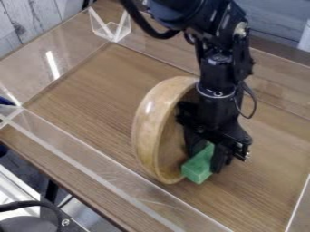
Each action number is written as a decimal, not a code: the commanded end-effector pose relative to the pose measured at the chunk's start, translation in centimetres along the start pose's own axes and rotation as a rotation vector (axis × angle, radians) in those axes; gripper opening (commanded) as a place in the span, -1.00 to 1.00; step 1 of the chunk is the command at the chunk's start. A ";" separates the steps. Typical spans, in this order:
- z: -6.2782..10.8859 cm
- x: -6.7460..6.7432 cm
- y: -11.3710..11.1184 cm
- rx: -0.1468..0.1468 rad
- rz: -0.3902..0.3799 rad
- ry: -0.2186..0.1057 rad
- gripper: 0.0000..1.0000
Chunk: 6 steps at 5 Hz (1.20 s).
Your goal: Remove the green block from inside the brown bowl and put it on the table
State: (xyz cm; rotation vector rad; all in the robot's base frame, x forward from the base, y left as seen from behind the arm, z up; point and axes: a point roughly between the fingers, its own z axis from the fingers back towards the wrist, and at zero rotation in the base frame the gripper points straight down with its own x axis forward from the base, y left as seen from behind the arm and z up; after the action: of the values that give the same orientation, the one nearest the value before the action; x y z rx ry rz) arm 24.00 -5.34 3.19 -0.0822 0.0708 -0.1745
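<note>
Gripper (208, 152) clamped on the green block (198, 167)
The brown bowl (155, 127) tips on edge near the table's (97, 91) front wall, apparently levered by the grip.

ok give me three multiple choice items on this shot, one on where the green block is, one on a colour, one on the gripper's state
1. Where is the green block?
A. at the near rim of the brown bowl, under the gripper
B. on the table's far left corner
C. outside the acrylic walls

2. What colour is the arm holding the gripper?
A. white
B. black
C. orange

3. What is the gripper doing?
A. hanging open high above the table
B. shut on the green block
C. shut on the bowl's rim

Answers:
1 A, the block shows at the bowl's lower edge, right beneath the fingers.
2 B, the arm and gripper are dark black throughout.
3 B, the fingers sit close on either side of the block's top, pointing down.
</note>
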 end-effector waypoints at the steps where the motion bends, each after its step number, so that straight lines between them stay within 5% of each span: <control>1: 0.1 0.3 0.7 0.004 0.005 -0.009 -1.00; 4: -0.2 0.3 1.0 0.000 0.000 0.000 -1.00; 5: 0.2 0.3 1.1 -0.001 0.005 0.002 1.00; 6: 0.7 0.2 1.2 -0.005 0.014 -0.003 1.00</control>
State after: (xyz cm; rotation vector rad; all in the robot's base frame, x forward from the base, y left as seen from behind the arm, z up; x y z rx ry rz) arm 23.82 -4.21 2.76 -0.0853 0.1152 -0.1595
